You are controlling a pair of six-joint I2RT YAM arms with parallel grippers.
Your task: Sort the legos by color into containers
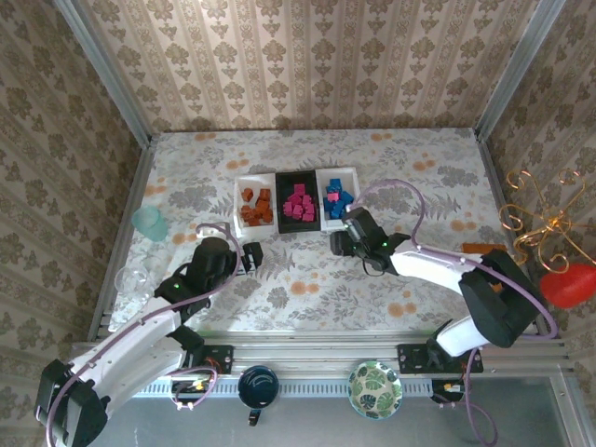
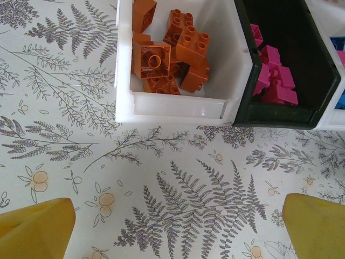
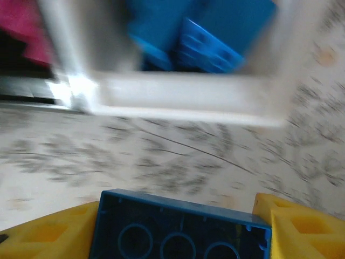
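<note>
I see my right pincer [image 3: 180, 213] gripping a blue lego [image 3: 178, 237] just short of the white tray [image 3: 183, 97] holding the other blue legos [image 3: 215, 27]. My left pincer [image 2: 178, 226] stands wide over the desk [image 2: 161, 162], near the end tray [image 2: 178, 106] of orange legos [image 2: 153, 59].

Orange legos [image 2: 167, 48] in L white tray [image 2: 178, 105]; magenta legos [image 2: 272, 75] in black tray [image 2: 275, 116]; blue legos [image 3: 205, 32] in R white tray [image 3: 183, 97]. Blue brick [image 3: 178, 226] btwn yellow fingers [image 3: 302, 226]. Tablecloth [image 2: 178, 178]: grey ferns, orange fruit. Wallpaper [image 1: 307, 65]: beige damask.
</note>
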